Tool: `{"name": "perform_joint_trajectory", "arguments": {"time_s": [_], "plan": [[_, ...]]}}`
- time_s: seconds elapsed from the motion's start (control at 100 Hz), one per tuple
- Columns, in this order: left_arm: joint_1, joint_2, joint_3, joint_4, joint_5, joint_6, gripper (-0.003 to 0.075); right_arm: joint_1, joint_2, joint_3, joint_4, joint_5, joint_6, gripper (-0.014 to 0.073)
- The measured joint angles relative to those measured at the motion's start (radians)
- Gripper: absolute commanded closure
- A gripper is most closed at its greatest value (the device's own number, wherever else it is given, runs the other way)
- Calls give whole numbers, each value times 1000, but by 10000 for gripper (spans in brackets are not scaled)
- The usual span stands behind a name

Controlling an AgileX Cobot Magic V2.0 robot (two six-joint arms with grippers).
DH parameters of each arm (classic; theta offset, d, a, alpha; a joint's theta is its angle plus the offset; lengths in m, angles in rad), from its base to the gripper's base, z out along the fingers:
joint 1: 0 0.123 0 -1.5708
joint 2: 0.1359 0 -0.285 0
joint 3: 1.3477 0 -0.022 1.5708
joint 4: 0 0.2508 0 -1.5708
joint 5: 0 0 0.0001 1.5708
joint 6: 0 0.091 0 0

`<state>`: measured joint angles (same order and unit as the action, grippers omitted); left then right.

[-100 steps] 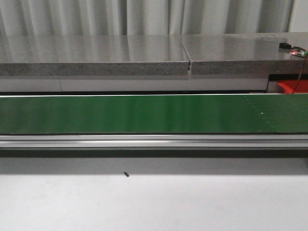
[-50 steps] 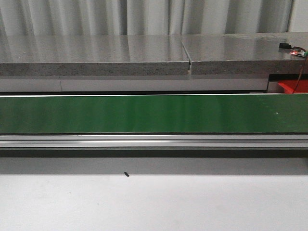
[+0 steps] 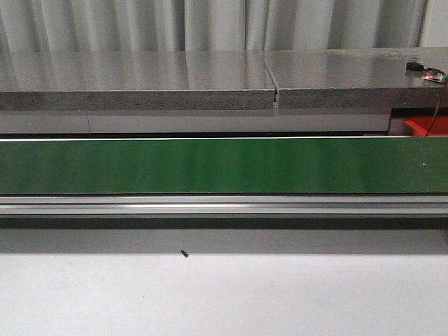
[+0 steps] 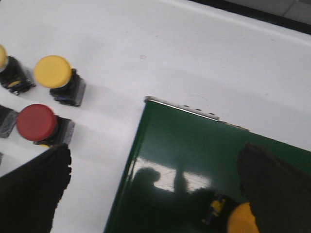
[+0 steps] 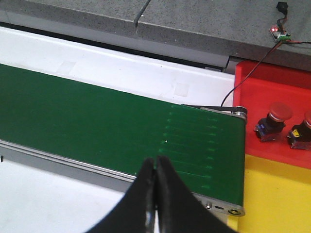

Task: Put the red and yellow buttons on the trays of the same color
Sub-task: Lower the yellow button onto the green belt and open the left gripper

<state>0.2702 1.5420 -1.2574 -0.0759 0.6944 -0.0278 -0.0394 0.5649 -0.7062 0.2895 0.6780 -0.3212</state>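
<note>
My left hand (image 4: 146, 194) hangs wide open over the start of the green belt (image 4: 194, 160), fingers spread so a button can pass between them. A yellow button (image 4: 243, 219) lies on the belt just beside one finger; I judge it is set there for conveying. More stock waits on the white bench (image 4: 170, 53) next to the belt's end: two yellow buttons (image 4: 52, 72) and a red button (image 4: 35, 122), each a domed cap on a dark block. My right hand (image 5: 155, 167) is closed and empty above the belt's far end, beside the red tray (image 5: 272, 92), which holds two red buttons (image 5: 278, 114), and the bare yellow tray (image 5: 277, 194).
</note>
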Motion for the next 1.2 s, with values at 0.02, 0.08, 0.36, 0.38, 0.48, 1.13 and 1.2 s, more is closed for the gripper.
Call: {"name": "perform_joint_trajectory", "arguments": {"time_s": [0.02, 0.08, 0.36, 0.38, 0.48, 1.13, 1.2], "plan": [[17, 0, 0, 2, 2, 0, 61, 0, 0, 0, 0, 0, 0, 662], [48, 0, 0, 10, 2, 0, 62, 0, 0, 0, 0, 0, 0, 662], [256, 0, 0, 41, -32, -9, 62, 0, 0, 0, 0, 0, 0, 662], [263, 0, 0, 41, -34, -10, 62, 0, 0, 0, 0, 0, 0, 662], [313, 19, 0, 45, -72, -17, 62, 0, 0, 0, 0, 0, 0, 662], [376, 270, 0, 51, -182, -48, 62, 0, 0, 0, 0, 0, 0, 662], [376, 288, 0, 51, -198, -48, 62, 0, 0, 0, 0, 0, 0, 662]]}}
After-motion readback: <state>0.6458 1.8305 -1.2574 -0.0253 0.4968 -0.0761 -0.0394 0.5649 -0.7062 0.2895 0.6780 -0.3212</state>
